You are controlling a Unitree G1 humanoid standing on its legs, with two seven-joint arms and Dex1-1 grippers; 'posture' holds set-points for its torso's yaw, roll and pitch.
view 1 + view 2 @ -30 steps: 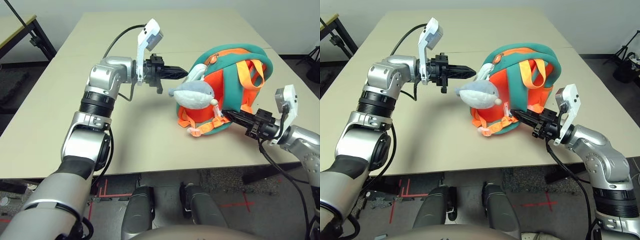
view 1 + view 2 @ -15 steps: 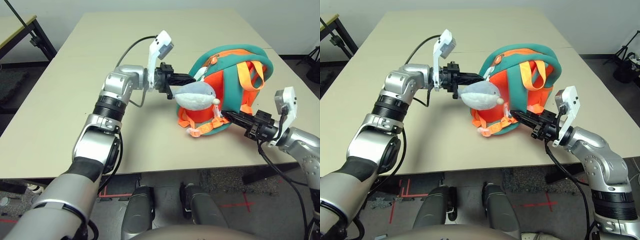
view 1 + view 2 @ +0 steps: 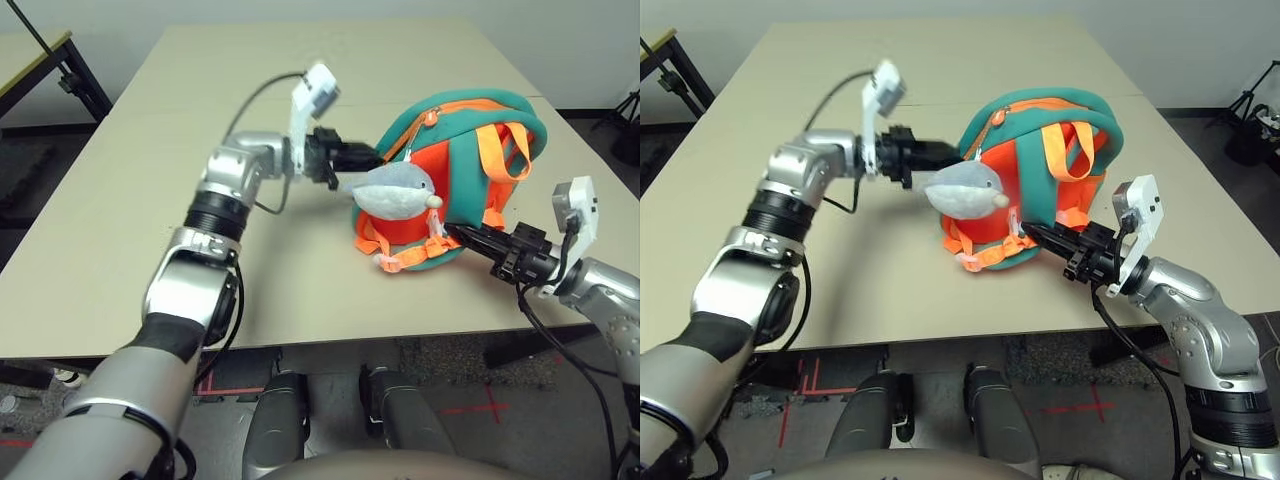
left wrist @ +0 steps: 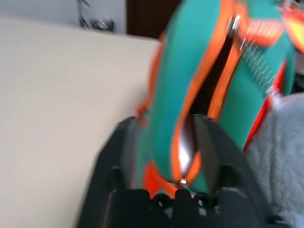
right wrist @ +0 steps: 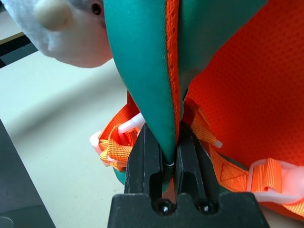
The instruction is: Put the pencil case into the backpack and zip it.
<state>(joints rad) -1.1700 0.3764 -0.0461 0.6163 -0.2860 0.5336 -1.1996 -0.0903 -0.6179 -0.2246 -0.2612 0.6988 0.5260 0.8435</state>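
The teal and orange backpack (image 3: 470,150) stands on the table at centre right, its grey plush shark (image 3: 395,190) hanging at the front. Its orange zipper (image 4: 223,71) gapes a little along the top edge. My left gripper (image 3: 365,158) is at the backpack's left side, open, its fingers (image 4: 128,142) straddling the teal, orange-trimmed edge. My right gripper (image 3: 462,235) is shut on the backpack's lower teal edge (image 5: 152,71), beside the orange straps (image 5: 118,142). The pencil case is out of view.
The beige table (image 3: 120,220) has free room to the left and behind the backpack. Its front edge runs just below my right gripper. A black frame (image 3: 70,70) stands off the table at far left.
My left gripper has moved right from beside the backpack up to its side, and its fingers have opened. My right gripper keeps its hold.
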